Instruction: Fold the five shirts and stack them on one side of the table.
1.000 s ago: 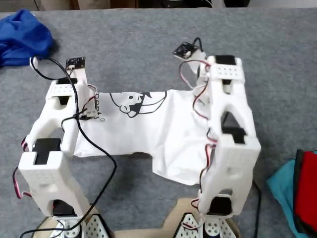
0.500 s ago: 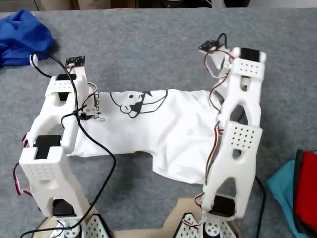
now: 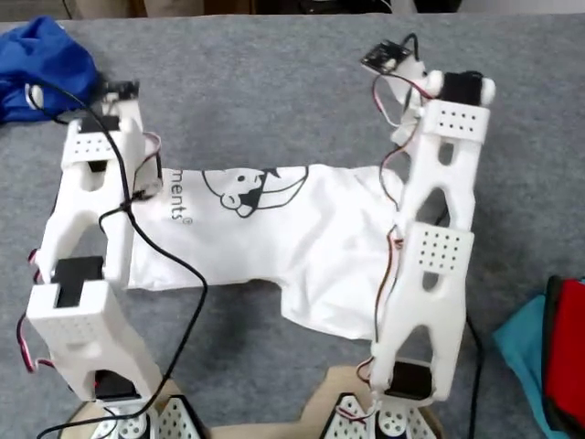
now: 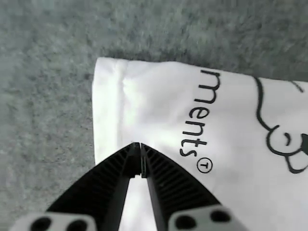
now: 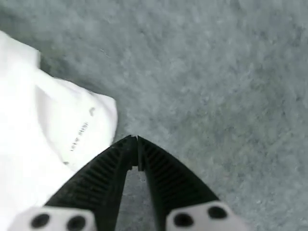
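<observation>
A white shirt (image 3: 274, 238) with a black print lies spread flat across the middle of the grey table. In the high view my left gripper (image 3: 146, 187) sits at the shirt's left edge. The left wrist view has that gripper (image 4: 140, 150) shut, its tips over the white shirt (image 4: 216, 159) beside the printed letters. My right gripper (image 3: 402, 137) is at the far right corner of the shirt. In the right wrist view it (image 5: 134, 142) is shut over bare table, just off a corner of the shirt (image 5: 43, 130).
A crumpled blue shirt (image 3: 41, 64) lies at the far left corner. A teal shirt (image 3: 526, 357) and a red shirt (image 3: 567, 338) lie at the right edge. The arm bases stand on a wooden board (image 3: 338, 389) at the near edge.
Both arms moved outward and away from the near edge. The left arm uncovered the printed letters. The shirt's right side has been spread to the right.
</observation>
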Robot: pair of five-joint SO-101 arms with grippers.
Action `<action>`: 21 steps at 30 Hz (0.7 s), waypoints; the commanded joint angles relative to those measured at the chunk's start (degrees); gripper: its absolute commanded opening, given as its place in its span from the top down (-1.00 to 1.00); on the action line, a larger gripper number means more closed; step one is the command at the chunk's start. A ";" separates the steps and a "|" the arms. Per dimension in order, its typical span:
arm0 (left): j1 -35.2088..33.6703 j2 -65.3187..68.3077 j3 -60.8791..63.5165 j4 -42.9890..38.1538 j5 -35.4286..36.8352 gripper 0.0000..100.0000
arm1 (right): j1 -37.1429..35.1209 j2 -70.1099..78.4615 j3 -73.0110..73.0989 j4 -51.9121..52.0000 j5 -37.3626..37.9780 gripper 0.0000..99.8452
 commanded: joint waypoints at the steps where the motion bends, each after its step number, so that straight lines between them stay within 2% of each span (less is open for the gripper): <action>1: -0.53 -4.79 -5.98 3.78 -0.26 0.96 | -4.53 -10.68 5.76 0.97 -0.88 0.99; 6: -0.62 -3.38 -4.75 3.52 -0.26 0.96 | -10.42 -15.96 17.27 0.53 -2.73 0.99; 12: 0.26 4.35 -1.41 -3.60 2.11 0.96 | -14.29 -13.85 22.81 -0.53 -6.95 0.99; 16: -0.18 10.42 -3.34 -6.07 5.01 0.96 | -13.49 -9.01 23.78 -3.08 -7.03 0.99; 21: -0.44 16.66 -7.03 -5.89 5.01 0.96 | -8.22 -1.36 23.34 -3.52 -6.95 0.99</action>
